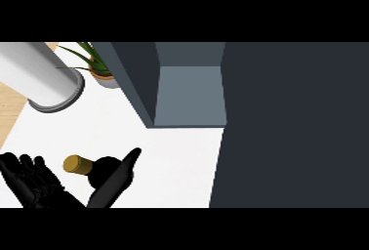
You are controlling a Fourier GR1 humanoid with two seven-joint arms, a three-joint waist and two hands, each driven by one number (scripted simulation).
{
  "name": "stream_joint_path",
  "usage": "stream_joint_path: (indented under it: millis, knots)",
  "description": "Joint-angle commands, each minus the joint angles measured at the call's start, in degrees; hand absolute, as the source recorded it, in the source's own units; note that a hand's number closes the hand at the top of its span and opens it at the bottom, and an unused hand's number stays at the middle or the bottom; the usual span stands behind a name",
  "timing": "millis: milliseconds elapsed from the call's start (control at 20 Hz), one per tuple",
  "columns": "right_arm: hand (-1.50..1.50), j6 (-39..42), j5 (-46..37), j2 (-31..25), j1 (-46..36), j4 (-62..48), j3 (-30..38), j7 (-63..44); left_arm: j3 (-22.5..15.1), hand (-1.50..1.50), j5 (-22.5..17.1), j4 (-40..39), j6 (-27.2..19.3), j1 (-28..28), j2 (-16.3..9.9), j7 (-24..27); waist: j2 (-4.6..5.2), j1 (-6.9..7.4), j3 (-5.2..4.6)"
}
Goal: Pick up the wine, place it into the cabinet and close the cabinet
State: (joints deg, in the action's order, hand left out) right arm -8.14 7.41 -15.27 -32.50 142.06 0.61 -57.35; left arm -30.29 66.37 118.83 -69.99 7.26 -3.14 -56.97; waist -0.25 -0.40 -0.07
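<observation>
Head view: your left hand [43, 183], fingers and thumb spread apart, brackets the wine bottle [90, 168] (gold cap up) below the open cabinet [189, 93].

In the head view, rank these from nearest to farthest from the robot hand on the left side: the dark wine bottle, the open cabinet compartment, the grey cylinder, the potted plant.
From the left robot hand:
1. Dark wine bottle with gold cap, right beside it, between its fingers and thumb.
2. Open grey cabinet compartment, up and to the right.
3. Large grey cylinder, top left, about as far; too close to call.
4. Green potted plant, farthest, top.
</observation>
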Motion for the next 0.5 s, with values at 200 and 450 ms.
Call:
stream_joint_path:
  millis: [200,450]
  knots:
    - [-1.50,-1.71,2.93,0.07,-1.53,5.95,0.75,-5.15,-4.60,-1.50,-6.27,-6.38,-15.42,5.53,-3.57,3.83,-0.05,0.18,-0.03]
    - [-1.50,-0.53,3.77,0.84,1.07,7.55,0.20,-4.29,-4.14,-1.50,-10.70,-9.38,-15.66,5.17,-3.70,7.52,-0.22,0.12,-0.16]
